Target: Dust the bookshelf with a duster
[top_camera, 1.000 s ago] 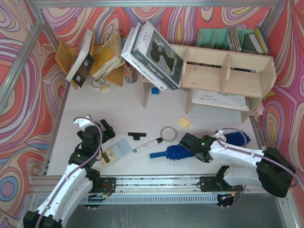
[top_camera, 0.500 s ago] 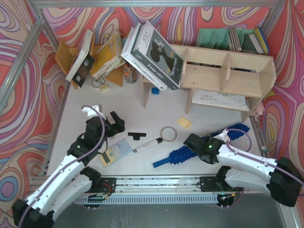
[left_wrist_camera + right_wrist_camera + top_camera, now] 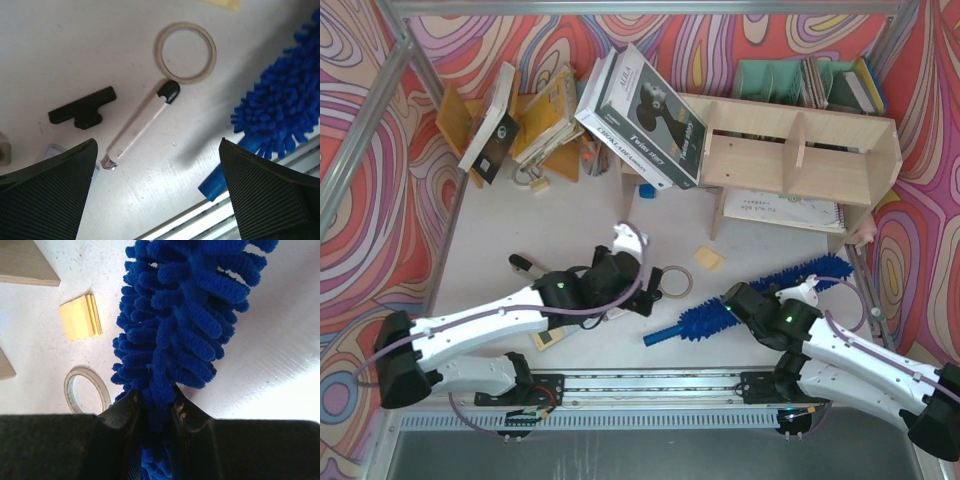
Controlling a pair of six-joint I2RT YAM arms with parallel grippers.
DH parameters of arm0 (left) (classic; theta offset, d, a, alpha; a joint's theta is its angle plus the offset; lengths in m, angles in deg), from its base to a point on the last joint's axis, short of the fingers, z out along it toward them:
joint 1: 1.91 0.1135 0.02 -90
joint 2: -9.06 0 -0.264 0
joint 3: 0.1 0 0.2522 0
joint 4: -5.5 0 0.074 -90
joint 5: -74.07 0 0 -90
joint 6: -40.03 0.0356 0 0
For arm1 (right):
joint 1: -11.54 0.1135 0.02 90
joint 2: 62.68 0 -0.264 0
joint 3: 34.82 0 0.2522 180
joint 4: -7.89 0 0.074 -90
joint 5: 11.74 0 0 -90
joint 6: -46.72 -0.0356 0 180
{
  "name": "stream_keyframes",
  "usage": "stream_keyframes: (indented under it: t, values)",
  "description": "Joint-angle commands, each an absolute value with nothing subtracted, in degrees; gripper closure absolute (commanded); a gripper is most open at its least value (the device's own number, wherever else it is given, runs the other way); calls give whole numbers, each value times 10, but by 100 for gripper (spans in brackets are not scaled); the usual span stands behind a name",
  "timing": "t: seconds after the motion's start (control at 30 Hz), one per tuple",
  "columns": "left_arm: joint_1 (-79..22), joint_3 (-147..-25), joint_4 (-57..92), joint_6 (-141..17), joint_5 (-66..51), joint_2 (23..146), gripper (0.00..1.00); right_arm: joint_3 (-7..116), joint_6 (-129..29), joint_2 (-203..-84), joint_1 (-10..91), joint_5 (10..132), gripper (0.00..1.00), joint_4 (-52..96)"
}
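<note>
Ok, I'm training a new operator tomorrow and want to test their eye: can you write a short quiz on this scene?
1. True or false: the right end effector is shut on the fluffy head of the duster, with the handle sticking out free.
2. In the left wrist view, which item lies on the table below the left end effector? A) a white pen B) a spoon C) scissors
3. Fill in: the left end effector is ___ and holds nothing.

Key: 1 true; 2 A; 3 open.
</note>
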State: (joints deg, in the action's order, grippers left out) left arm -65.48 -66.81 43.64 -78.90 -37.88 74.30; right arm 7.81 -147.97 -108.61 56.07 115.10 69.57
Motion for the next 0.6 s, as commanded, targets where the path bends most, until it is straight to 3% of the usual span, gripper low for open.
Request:
stream_keyframes:
  t: [0.0,0.2,0.43,0.57]
  values:
    - [-703,-718,482,-746,-391,804,2,82,-1500,-1063,557,1189,94,737]
    - [-740,-742,466,-715,-370,842,2,88,-1505,-1048,558,1195,94,751]
    - [-768,-645,323,-667,-385,812,2,98,-1506,-1039,557,1208,94,753]
    - [-769,-647,343,-678,-375,811,2,103,-1505,-1043,557,1207,94,747]
